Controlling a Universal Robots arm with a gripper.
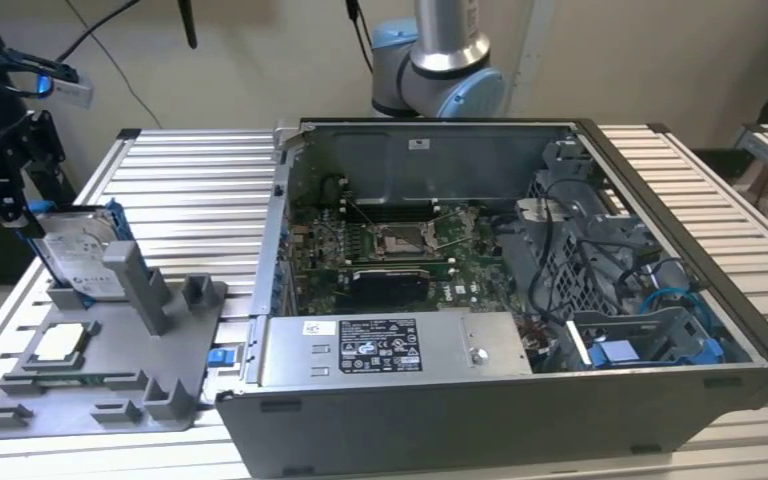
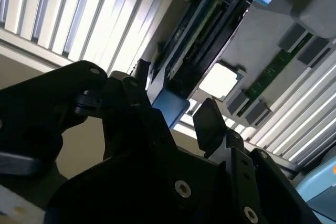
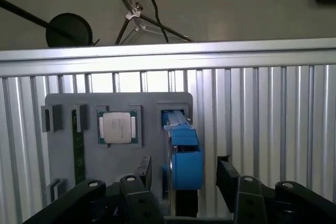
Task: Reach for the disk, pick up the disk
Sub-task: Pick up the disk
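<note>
Spread claw [image 3: 184, 165] astride disk [image 3: 181, 132]; white label [image 1: 75, 262] in exterior view

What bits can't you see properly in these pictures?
1. Exterior view: the grey holder hides the bottom of the disk.
2. First wrist view: the disk stands edge-on, so its label is hidden.
3. Second wrist view: the dark body of the hand covers the disk's near end.

**Exterior view:** high and oblique, set well back, taking in most of the slatted worktop [image 1: 184, 160] and the open computer case [image 1: 491, 420].
**First wrist view:** close, looking down past the pincer [image 3: 185, 170] toward a worktop edge.
**Second wrist view:** closer still, steeply canted, from beside the pincer.
**Shared by all three:** the grey fixture [image 1: 131, 370] holding the disk [image 1: 80, 255].
</note>
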